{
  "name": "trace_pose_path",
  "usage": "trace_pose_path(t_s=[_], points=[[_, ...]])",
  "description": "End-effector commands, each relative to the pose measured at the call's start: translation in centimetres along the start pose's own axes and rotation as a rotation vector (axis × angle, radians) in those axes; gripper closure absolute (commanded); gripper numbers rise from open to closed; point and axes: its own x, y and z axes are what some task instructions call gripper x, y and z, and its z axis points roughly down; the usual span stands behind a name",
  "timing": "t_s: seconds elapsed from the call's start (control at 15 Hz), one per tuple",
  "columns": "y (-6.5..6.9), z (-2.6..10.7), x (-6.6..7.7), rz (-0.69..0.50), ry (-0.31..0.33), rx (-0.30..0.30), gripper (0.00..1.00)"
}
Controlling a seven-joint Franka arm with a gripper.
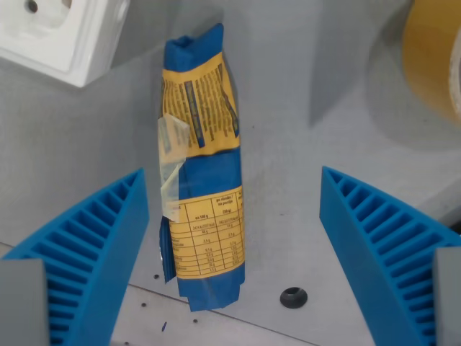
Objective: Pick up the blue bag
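A blue bag [203, 173] with yellow label panels lies lengthwise on the grey surface, running from the upper middle of the wrist view down to the lower middle. My gripper [234, 209] hangs above it, open. The left ribbed blue finger [94, 252] sits to the bag's left, close to its lower half. On the other side, the matching right finger [382, 245] stands well apart from the bag. Nothing is held between them.
A white power socket block [57, 32] sits at the top left. A yellow roll of tape [436, 54] fills the top right corner. A small black hole or screw [293, 296] marks the surface right of the bag's lower end.
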Motion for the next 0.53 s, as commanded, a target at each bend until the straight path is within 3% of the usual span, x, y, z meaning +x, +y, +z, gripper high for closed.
trace_pose_path(t_s=[0.07,0.13,0.53], points=[[0.08,1.43,0.13,-0.019,0.022,-0.048,0.0],[0.16,1.92,0.29,-0.018,0.027,-0.052,1.0],[0.16,1.92,0.29,-0.018,0.027,-0.052,1.0]])
